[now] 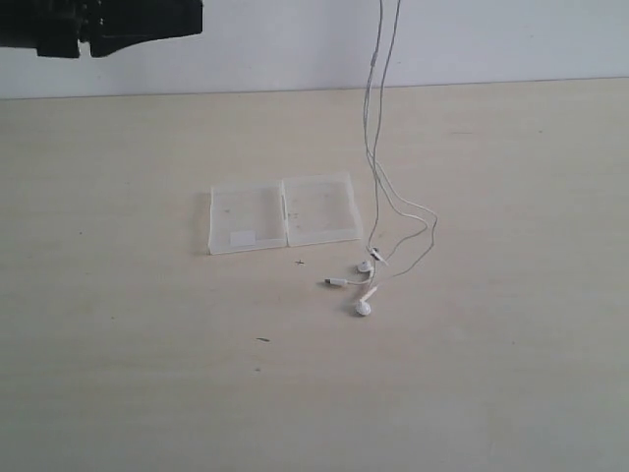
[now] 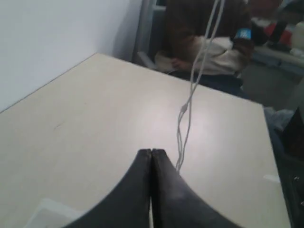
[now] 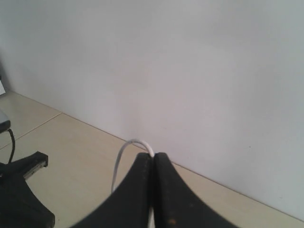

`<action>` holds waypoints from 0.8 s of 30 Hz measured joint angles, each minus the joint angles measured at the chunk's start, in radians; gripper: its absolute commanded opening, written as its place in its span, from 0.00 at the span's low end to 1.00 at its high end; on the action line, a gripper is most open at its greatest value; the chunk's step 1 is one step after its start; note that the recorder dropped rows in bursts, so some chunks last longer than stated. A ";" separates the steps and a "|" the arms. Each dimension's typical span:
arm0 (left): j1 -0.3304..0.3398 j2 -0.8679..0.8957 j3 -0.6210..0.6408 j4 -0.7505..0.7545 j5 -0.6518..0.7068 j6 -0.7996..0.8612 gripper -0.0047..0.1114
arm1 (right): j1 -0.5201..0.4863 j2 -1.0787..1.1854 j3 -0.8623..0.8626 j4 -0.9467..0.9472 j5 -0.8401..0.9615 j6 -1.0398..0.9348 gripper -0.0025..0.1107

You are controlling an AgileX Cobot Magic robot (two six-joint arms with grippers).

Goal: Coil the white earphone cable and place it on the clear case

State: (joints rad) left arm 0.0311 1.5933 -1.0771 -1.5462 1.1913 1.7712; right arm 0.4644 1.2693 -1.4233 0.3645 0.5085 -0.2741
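The clear case [image 1: 285, 212] lies open and flat at the table's middle, with a white label [image 1: 243, 237] on its left half. The white earphone cable [image 1: 371, 147] hangs down from above the exterior view's top edge. Its two earbuds [image 1: 363, 307] and its plug [image 1: 334, 283] rest on the table just off the case's near right corner. My right gripper [image 3: 153, 155] is shut on the cable [image 3: 124, 149], which loops out at the fingertips; this gripper is out of the exterior view. My left gripper [image 2: 151, 151] is shut and empty, with the hanging cable [image 2: 190, 102] beyond it.
The left arm [image 1: 98, 25] shows as a black mass at the exterior view's top left. The black left gripper is above the table in the right wrist view. A seated person [image 2: 204, 47] is past the table's right end. A pale wall backs the table.
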 measured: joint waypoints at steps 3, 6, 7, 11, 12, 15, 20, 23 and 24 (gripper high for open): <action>-0.019 0.038 0.063 -0.109 0.020 0.092 0.04 | 0.000 0.000 0.000 0.002 0.007 0.006 0.02; -0.054 0.084 0.099 -0.158 0.020 0.160 0.04 | 0.000 0.000 0.000 0.004 0.010 0.008 0.02; -0.065 0.096 0.104 -0.163 0.020 0.175 0.04 | 0.000 0.000 0.000 0.004 0.010 0.008 0.02; -0.120 0.151 0.108 -0.175 0.021 0.202 0.05 | 0.000 0.000 0.000 0.004 -0.003 0.021 0.02; -0.134 0.161 0.108 -0.175 0.021 0.206 0.06 | 0.000 0.000 0.000 0.004 -0.005 0.028 0.02; -0.165 0.183 0.108 -0.179 0.021 0.224 0.19 | 0.000 0.000 0.000 0.004 -0.009 0.042 0.02; -0.200 0.209 0.108 -0.181 -0.013 0.305 0.50 | 0.000 0.000 0.000 0.002 -0.011 0.050 0.02; -0.203 0.221 0.108 -0.181 -0.040 0.315 0.59 | 0.000 0.000 0.000 0.002 -0.016 0.050 0.02; -0.203 0.226 0.103 -0.181 -0.042 0.315 0.59 | 0.000 0.002 0.000 0.002 -0.016 0.050 0.02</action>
State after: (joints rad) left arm -0.1715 1.8198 -0.9740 -1.7271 1.1494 2.0862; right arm 0.4644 1.2718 -1.4233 0.3662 0.4927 -0.2241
